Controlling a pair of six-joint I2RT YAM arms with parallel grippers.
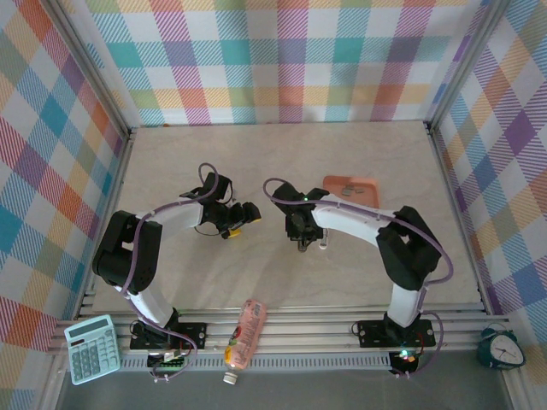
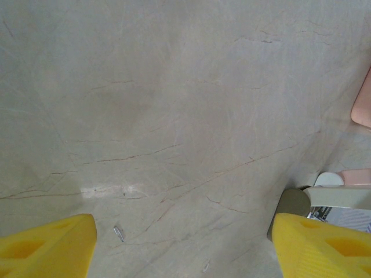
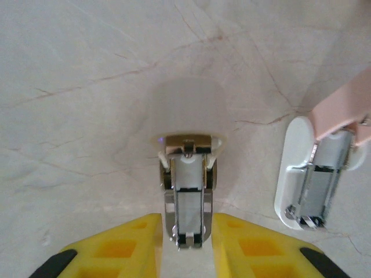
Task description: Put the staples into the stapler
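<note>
**Overhead view.** 2 arms reach inward over the pale, marble-veined tabletop (image 1: 282, 149). It is bounded at the back and on both sides by checked cloth walls (image 1: 282, 60) on aluminium rails. Open surface extends from both claws to the far edge and to the left edge. The shallow salmon-pink tray (image 1: 350, 184) lies right of centre, just beyond the right forearm and well apart from the right edge.

**Left claw** (image 2: 182, 237). Its yellow fingers (image 2: 52, 243) stand wide apart, holding nothing, above bare tabletop. 1 short grey metallic staple piece (image 2: 118, 233) lies flat between them. It is nearer the finger at the view's left and touches neither.

**Right claw** (image 3: 186, 223). Its yellow fingers (image 3: 127, 249) are narrow, point down and closely flank the silver metal stapler channel (image 3: 185, 185), whose rounded front end points away from the camera. Whether they press it or merely stand beside it cannot be told, nor whether staples sit in the channel. Just to its right, apart from it, lies a white-based stapler (image 3: 290, 168) with its pink top (image 3: 342, 107) raised off its own silver channel.

**Near rail, off the tabletop.** Mint-green calculator (image 1: 91, 348), pink plastic bottle (image 1: 245, 333), teal alarm clock (image 1: 502, 346).
</note>
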